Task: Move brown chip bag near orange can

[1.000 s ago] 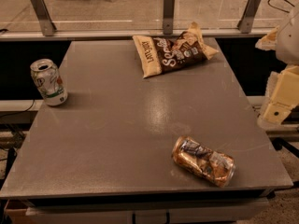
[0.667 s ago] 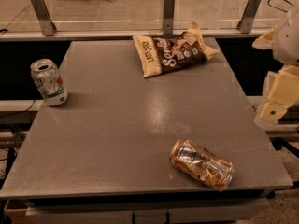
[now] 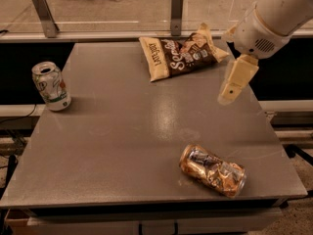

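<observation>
At the far edge of a flat grey table [image 3: 122,131], a crinkly dark-brown and cream chip bag [image 3: 181,58] with white script lettering lies flat and untouched. A crushed orange-gold drink can [image 3: 212,170] rests on its side near the front right corner, well apart from the bag. The robot's cream-coloured gripper [image 3: 230,89] hangs from a white arm [image 3: 274,18] and now hovers over the right side of the table, just right of the bag and above the surface. A second ago it sat out beyond the table's right edge. Bag and can have kept their places, as has an upright white and green can [image 3: 50,85] at the left edge. Whether the jaws are spread or closed cannot be told from this view; they have hold of nothing. The swing inward suggests the reach for the bag is under way, with the grasp and the carry toward the crushed can still to come.
</observation>
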Robot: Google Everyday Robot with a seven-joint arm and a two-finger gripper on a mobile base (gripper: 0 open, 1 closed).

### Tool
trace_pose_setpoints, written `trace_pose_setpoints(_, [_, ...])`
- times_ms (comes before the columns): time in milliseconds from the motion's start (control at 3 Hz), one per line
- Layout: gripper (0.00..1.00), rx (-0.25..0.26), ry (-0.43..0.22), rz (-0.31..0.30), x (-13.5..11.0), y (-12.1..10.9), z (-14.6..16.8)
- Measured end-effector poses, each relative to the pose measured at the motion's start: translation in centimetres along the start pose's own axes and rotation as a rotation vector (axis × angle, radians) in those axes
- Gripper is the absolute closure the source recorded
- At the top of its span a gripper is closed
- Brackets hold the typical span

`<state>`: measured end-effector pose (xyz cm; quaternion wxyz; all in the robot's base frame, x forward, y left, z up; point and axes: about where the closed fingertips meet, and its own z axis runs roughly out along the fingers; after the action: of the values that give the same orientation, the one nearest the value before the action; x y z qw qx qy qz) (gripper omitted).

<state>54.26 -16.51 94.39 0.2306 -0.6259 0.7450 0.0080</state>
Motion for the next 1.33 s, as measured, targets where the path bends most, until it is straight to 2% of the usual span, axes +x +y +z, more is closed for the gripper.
trace_pose_setpoints(667, [0.00, 0.024, -0.155, 0.044, -3.7, -9.1, 7.5])
trace_pose_setpoints(1000, [0.00, 0.040, -0.205, 0.089, -4.3, -12.4, 10.3])
trace_pose_setpoints(1333, [0.00, 0.028, -0.224, 0.143, -4.2, -14.3, 13.0])
